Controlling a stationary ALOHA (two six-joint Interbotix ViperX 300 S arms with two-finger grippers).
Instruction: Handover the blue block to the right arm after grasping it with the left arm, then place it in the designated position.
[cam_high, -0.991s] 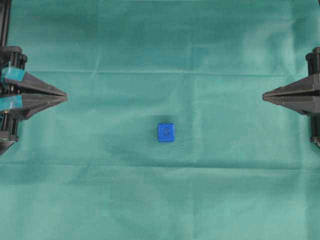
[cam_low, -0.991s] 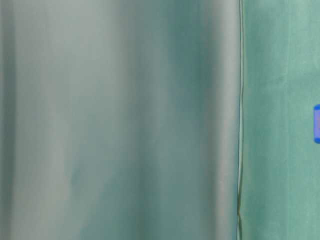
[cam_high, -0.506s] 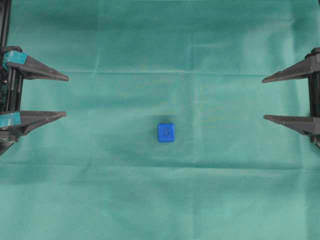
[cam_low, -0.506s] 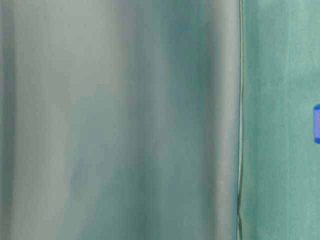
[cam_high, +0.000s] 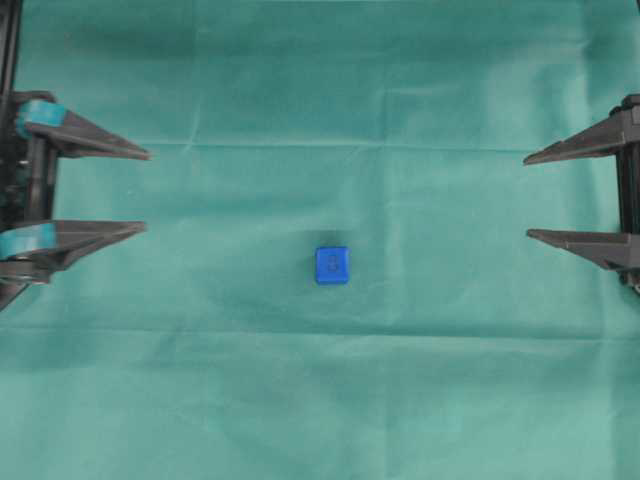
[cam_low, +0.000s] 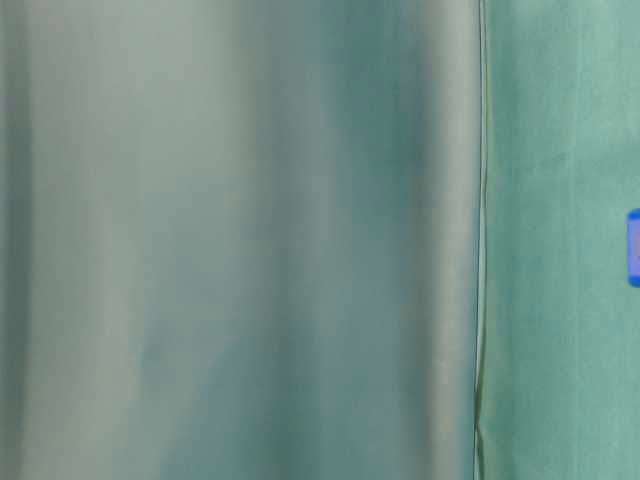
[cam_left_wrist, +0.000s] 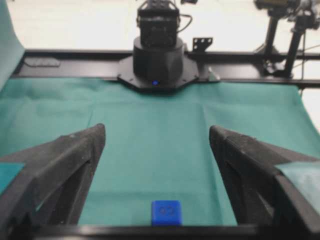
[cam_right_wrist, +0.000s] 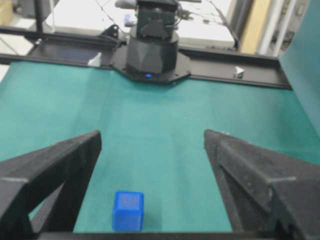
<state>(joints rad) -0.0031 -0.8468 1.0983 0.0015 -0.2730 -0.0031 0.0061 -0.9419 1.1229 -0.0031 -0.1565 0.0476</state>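
Blue block (cam_high: 332, 265) sits alone mid green cloth (cam_high: 320, 400). Left gripper (cam_high: 145, 191) and right gripper (cam_high: 527, 196) both spread wide, empty, well apart from it.

Creased green cloth (cam_high: 330, 400) covers table; black frame rail (cam_left_wrist: 75, 54) behind, bright bg

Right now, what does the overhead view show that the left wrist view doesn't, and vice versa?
Overhead only: both grippers at once, left gripper and right gripper, fingers spread wide, with the blue block lying free between them. Left wrist only: the opposite arm's base with its blue light, and the black frame rail behind it. Both: the block on the green cloth, untouched, and the left fingers.
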